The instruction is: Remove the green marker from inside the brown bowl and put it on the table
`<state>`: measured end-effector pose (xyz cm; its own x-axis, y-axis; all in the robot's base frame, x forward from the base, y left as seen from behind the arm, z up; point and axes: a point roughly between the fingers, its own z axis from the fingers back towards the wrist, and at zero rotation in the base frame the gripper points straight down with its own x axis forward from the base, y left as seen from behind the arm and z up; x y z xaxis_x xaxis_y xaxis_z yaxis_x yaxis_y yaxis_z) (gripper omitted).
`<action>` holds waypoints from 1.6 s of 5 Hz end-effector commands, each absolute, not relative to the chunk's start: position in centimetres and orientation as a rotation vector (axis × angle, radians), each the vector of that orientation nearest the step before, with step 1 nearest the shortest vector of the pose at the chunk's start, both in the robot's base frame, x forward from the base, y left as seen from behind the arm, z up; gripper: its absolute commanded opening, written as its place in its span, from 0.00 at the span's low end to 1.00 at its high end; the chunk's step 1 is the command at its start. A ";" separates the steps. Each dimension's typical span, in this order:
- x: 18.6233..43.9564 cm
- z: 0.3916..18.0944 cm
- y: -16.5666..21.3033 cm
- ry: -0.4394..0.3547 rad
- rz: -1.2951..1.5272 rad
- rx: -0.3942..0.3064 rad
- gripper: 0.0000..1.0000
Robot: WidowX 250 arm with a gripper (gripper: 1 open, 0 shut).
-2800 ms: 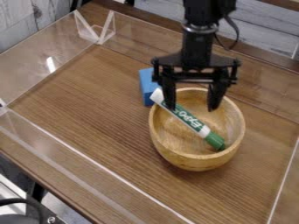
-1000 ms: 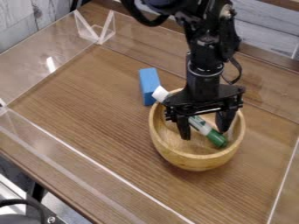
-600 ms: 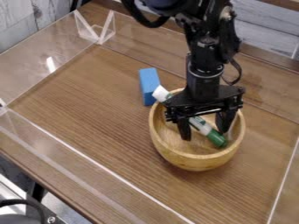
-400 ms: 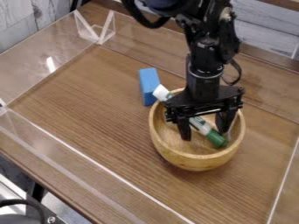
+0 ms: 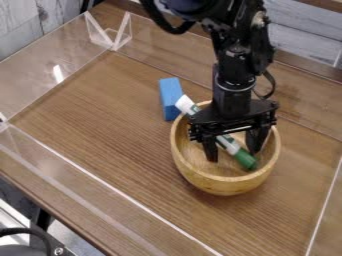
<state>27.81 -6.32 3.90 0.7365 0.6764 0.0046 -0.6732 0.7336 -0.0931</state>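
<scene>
One marker [image 5: 230,146] is seen, lying slantwise in the bowl [image 5: 225,167] at right of centre; part of it near the rim is hidden behind the gripper [image 5: 231,146], but its middle, the white end on the upper-left rim and the green end are made out. The jaws are spread wide, straddling the marker, nothing gripped. One blue block [image 5: 170,97] lies on the table [image 5: 94,110], just upper left of the bowl.

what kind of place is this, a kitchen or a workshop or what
Probably a robot lab test bench, not a kitchen: a wood-grain table fenced by clear acrylic walls, with a black robot arm over it.
</scene>
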 end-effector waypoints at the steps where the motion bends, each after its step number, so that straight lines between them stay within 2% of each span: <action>1: 28.7 4.9 -6.7 -0.083 0.735 -0.106 0.00; 8: 28.2 7.9 -6.1 -0.067 0.703 -0.075 0.00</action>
<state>27.01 -5.90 5.52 0.7594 0.6503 -0.0226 -0.6507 0.7590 -0.0241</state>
